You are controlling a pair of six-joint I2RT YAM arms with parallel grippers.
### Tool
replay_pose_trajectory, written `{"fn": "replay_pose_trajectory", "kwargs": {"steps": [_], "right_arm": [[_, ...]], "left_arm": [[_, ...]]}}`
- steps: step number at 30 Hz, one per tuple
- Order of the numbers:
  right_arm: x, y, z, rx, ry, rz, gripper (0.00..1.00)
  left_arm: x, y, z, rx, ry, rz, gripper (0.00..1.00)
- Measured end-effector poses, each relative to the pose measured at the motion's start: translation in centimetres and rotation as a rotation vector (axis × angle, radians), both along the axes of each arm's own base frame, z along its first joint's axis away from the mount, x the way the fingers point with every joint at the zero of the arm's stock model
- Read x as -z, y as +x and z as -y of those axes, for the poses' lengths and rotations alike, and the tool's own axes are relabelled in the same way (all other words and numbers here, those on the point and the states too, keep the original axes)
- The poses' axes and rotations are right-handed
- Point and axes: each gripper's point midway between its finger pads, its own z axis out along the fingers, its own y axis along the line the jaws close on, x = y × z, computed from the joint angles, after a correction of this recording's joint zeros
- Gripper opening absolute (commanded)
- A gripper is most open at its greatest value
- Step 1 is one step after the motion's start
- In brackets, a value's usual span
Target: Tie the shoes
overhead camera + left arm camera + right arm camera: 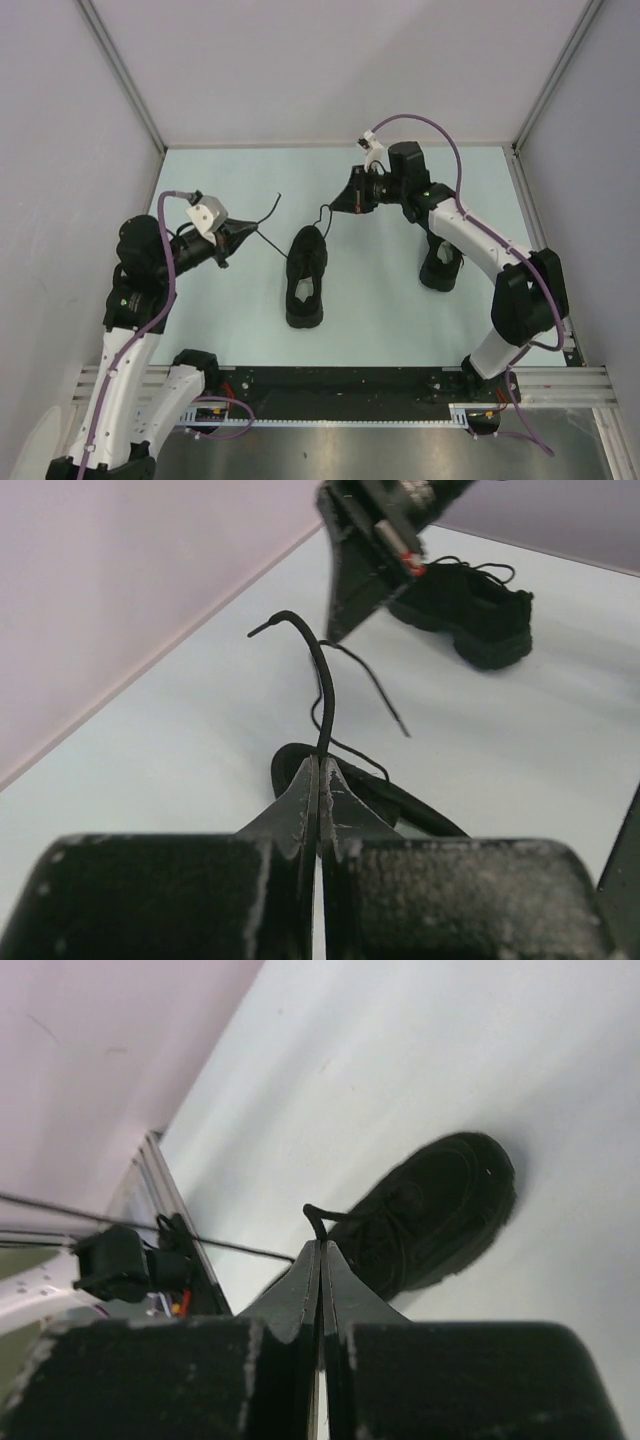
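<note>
- Jaws of the left gripper (243, 238) are pressed together on one lace (322, 680), which rises out of the tips and curls over, with a loose tail trailing off beside it.
- That lace runs across to the shoe (305, 280), which lies lengthwise around the middle of the table (220, 310), well apart from every edge.
- We judge the shoe light, with a soft upper. A hard pull on either lace would likely drag or tip it rather than tighten anything.
- We judge the laces thin, limp and inclined to slip. Hold them a little back from the tip, so a tail is left for crossing.
- Jaws of the right gripper (337, 205) are likewise closed, pinching the other lace (316, 1222) just beyond the shoe's far end.
- We see what looks like a second black shoe (440, 265) under the right arm, nearer the table's right edge.
</note>
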Motion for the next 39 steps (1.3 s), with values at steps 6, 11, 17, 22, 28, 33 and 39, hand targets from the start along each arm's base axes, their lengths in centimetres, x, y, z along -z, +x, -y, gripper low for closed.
{"fn": "replay_pose_trajectory", "kwargs": {"steps": [6,11,17,22,28,33,39], "right_arm": [[-0.7,1.8,-3.6,-0.003,0.107,-0.09,0.0],[-0.1,0.2,-9.8,-0.086,0.156,-0.17,0.0],[1.8,-4.8,-16.8,-0.218,0.16,-0.25,0.0],[4.3,-9.2,-19.8,-0.304,0.125,-0.295,0.0],[6.5,-11.3,-19.5,-0.35,0.086,-0.346,0.34],[6.8,-11.4,-19.0,-0.389,0.078,-0.33,0.49],[5.8,-10.0,-18.0,-0.4,0.086,-0.292,0.56]], "left_arm": [[-0.1,-3.1,0.4,0.078,0.023,0.034,0.0],[0.6,-4.5,0.5,0.12,0.046,0.03,0.0],[2.2,-6.0,0.7,0.165,0.069,-0.018,0.0],[2.7,-6.9,0.6,0.17,0.077,-0.018,0.0],[4.4,-7.3,0.5,0.175,0.087,-0.043,0.0],[6.0,-7.5,0.4,0.179,0.105,-0.06,0.0],[7.3,-7.0,-0.1,0.132,0.108,-0.085,0.0]]}}
